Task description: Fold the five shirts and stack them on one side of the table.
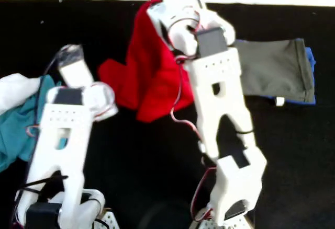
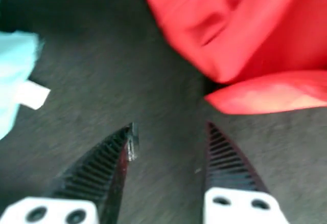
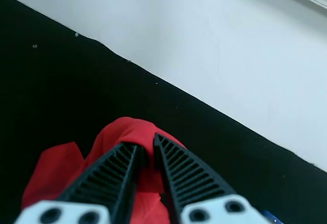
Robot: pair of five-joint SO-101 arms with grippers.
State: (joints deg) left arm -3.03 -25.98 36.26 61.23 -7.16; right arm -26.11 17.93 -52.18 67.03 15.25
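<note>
A red shirt (image 1: 149, 75) hangs bunched at the table's back middle, lifted by my right gripper (image 3: 145, 147), which is shut on its top fold (image 3: 127, 132). The same red shirt (image 2: 245, 35) lies just beyond my left gripper (image 2: 171, 129), which is open over bare black cloth, nothing between its fingers (image 2: 110, 157). In the high view the left gripper (image 1: 70, 56) sits left of the red shirt. A folded grey shirt (image 1: 275, 69) lies on a blue one (image 1: 311, 56) at the right. A teal shirt (image 1: 18, 124) and a white shirt (image 1: 15, 90) are heaped at the left edge.
The black table cloth (image 1: 146, 150) is bare between the two arms and along the front. A white wall (image 3: 204, 40) runs behind the table's back edge. A pale teal cloth with a white tag (image 2: 31, 95) lies beside the left gripper.
</note>
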